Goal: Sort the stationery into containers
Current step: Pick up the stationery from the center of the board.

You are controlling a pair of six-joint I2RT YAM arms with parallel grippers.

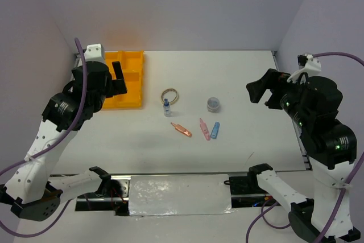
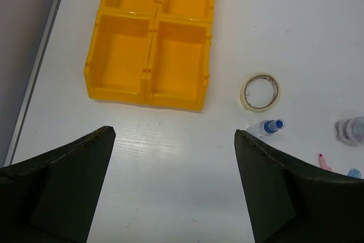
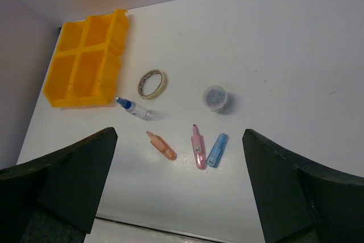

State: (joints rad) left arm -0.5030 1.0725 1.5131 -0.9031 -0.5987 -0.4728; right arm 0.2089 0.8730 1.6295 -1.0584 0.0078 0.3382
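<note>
The left gripper (image 2: pixel 173 135) and right gripper (image 3: pixel 181 134) are spread wide and nothing is held. The tan ring (image 1: pixel 170 95), bottle (image 1: pixel 166 108), jar (image 1: pixel 213 104), orange piece, pink piece (image 1: pixel 182 130) and blue piece (image 1: pixel 215 130) are laid mid-table, apart from the yellow tray (image 1: pixel 142 78) at the left. The ring, nearest the tray, is best picked first, with one finger put inside it

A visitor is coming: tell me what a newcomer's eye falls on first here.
The orange-yellow tray at far left stands out, its four compartments empty. In the middle, small items lie loose: a tan ring, a blue-capped bottle, a round jar, an orange piece, a pink piece and a blue piece. The left end effector and the right end effector hover open, empty.
</note>
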